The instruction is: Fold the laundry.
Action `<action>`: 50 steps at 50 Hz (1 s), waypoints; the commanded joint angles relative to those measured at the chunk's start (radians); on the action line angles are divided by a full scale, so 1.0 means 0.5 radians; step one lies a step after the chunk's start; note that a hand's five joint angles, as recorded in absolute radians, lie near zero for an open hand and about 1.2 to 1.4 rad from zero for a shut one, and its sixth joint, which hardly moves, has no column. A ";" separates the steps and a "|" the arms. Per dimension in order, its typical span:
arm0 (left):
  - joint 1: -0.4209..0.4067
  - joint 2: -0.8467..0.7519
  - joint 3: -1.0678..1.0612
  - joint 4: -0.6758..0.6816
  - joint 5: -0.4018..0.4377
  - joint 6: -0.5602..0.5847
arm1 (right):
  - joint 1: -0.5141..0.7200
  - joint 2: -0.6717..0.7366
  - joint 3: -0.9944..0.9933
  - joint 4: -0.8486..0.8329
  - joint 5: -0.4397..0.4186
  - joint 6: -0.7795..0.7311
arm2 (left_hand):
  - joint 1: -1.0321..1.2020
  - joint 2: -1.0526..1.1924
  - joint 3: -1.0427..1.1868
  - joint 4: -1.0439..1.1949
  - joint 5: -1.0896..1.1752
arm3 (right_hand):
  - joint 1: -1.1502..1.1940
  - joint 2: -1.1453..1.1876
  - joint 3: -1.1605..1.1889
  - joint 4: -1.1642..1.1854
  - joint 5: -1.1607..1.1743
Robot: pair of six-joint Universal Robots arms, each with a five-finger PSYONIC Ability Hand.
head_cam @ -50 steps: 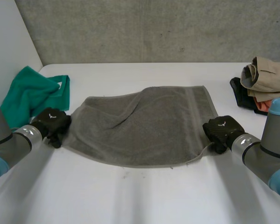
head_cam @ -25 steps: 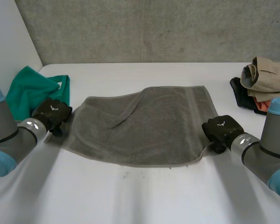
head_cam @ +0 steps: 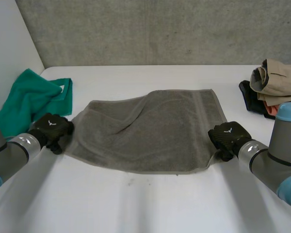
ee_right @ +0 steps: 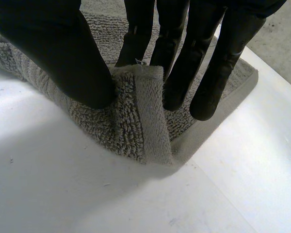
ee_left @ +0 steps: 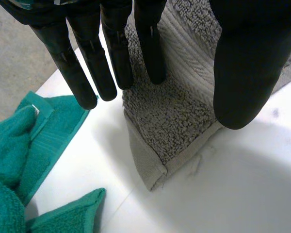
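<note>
My right hand (ee_right: pixel 51 51) pinches the towel (ee_right: pixel 128 124) by a corner, perhaps loosely; my left hand (ee_left: pixel 242 63) gapes, ungripped; a lopsided lift threatens.

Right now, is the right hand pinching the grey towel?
Yes, the right hand pinches a raised corner of the grey towel between thumb and fingers.
</note>
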 commanded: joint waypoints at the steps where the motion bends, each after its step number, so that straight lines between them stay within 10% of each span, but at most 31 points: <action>1: -0.005 -0.055 0.027 -0.001 -0.007 0.019 | 0.000 0.001 0.003 -0.006 0.000 0.000 | 0.106 0.114 0.114 0.118 0.130 | 0.794 0.446 0.421 0.410 0.462; 50: -0.097 -0.322 0.395 0.085 -0.023 0.068 | 0.009 0.034 0.009 -0.006 0.022 -0.080 | 0.616 0.624 0.625 0.629 0.640 | 0.794 0.446 0.421 0.410 0.462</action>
